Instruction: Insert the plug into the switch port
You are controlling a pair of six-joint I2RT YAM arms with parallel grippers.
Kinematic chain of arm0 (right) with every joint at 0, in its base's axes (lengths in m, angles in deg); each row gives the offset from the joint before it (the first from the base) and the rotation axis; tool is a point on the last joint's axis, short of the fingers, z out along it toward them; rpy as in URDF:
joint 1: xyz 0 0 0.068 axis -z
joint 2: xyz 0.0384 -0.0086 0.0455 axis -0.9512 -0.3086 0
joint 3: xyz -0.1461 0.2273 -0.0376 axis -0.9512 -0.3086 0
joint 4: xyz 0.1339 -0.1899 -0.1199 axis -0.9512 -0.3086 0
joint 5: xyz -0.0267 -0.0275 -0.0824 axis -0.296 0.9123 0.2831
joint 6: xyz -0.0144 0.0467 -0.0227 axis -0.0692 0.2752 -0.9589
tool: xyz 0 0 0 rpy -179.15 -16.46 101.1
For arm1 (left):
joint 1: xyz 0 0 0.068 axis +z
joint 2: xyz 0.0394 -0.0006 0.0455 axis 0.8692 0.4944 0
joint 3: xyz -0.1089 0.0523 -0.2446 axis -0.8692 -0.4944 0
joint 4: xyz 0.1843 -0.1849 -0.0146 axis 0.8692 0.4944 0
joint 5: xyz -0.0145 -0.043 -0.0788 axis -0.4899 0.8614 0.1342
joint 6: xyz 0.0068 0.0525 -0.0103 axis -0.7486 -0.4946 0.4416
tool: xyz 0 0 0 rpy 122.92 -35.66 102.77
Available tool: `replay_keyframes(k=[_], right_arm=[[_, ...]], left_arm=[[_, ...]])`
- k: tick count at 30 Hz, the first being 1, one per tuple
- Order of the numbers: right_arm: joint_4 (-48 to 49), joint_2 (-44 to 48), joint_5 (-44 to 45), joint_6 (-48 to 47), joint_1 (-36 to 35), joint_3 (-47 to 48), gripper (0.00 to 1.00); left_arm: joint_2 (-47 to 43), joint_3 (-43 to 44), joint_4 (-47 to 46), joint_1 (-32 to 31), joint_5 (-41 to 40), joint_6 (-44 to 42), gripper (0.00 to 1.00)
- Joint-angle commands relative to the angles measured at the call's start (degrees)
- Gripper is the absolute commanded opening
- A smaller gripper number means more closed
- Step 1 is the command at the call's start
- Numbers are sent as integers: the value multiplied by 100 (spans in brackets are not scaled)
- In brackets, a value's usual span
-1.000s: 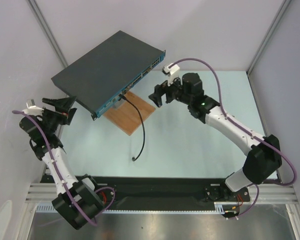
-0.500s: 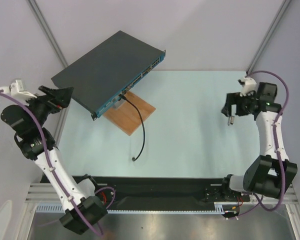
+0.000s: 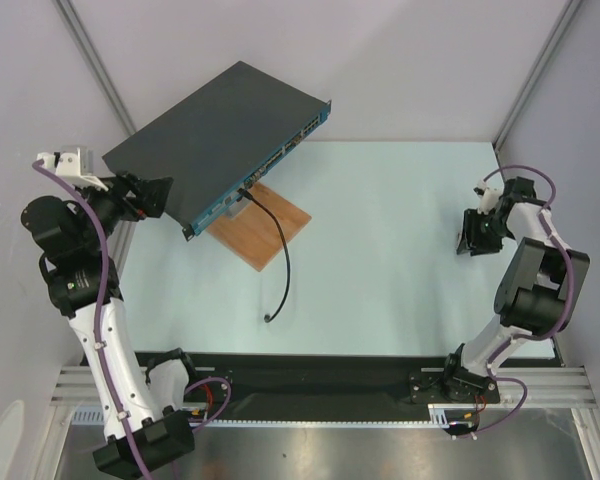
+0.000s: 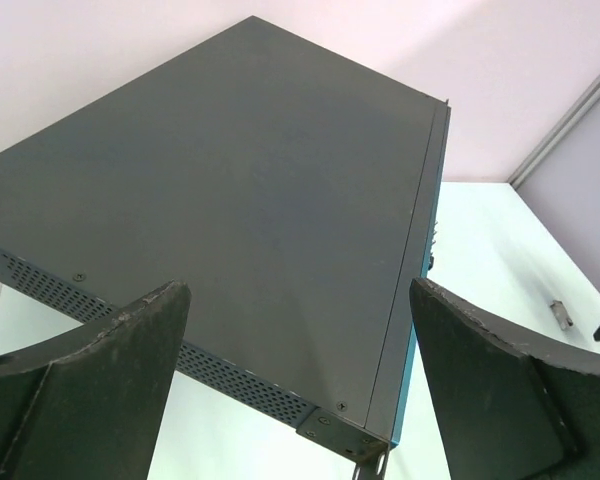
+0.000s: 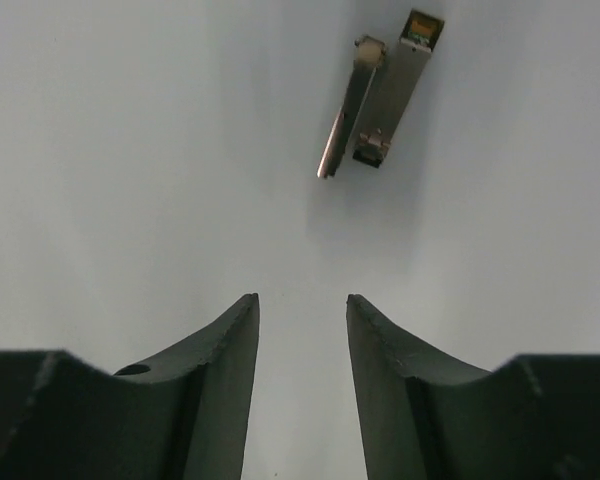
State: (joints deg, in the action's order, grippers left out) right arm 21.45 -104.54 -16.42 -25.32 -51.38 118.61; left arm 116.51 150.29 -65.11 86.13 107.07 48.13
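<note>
The switch (image 3: pixel 215 125), a flat dark grey box with a teal front face (image 3: pixel 270 160), lies at the back left; it also fills the left wrist view (image 4: pixel 250 200). A black cable (image 3: pixel 283 255) runs from the front face, where its plug (image 3: pixel 244 192) sits at a socket, to a free end (image 3: pixel 270 318) on the table. My left gripper (image 3: pixel 152 195) (image 4: pixel 298 285) stands wide open, empty, just off the switch's left corner. My right gripper (image 3: pixel 470 235) (image 5: pixel 301 297) hovers at the far right over bare table, jaws partly open, nothing between them.
A brown wooden board (image 3: pixel 265 225) lies under the switch's front edge. A small silver metal module (image 5: pixel 380 95) (image 4: pixel 558 315) rests on the table just ahead of my right fingers. Frame posts and pale walls close in the table on the left, back and right.
My right arm has swung from beside the switch's front to the table's far right, its jaws narrowing. My left arm has lifted and shifted, its gripper staying by the switch's left corner.
</note>
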Motion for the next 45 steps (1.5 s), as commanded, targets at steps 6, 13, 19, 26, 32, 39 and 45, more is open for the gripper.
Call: replay_keyframes(k=[6, 13, 19, 26, 32, 39, 45], right_arm=[[769, -709, 590, 448, -455, 492, 37], [980, -981, 1171, 729, -702, 606, 37], [1208, -1279, 1488, 844, -851, 676, 37], [1244, -1666, 1523, 949, -931, 914, 36], [1323, -1773, 1331, 1081, -957, 940, 25], [1420, -1527, -46, 1239, -1001, 993, 0], [2605, -280, -3124, 2755, -939, 799, 0]], left_arm=[[-96, 247, 3, -71, -143, -346, 95], [-79, 308, -32, -80, -160, -320, 95], [-70, 308, -199, -89, -204, -285, 95], [0, 440, -234, -80, -134, -136, 95], [97, 537, -348, -141, 33, -47, 95], [378, 914, -262, -668, 235, -240, 94], [913, 1353, -629, -1125, 779, 505, 94]])
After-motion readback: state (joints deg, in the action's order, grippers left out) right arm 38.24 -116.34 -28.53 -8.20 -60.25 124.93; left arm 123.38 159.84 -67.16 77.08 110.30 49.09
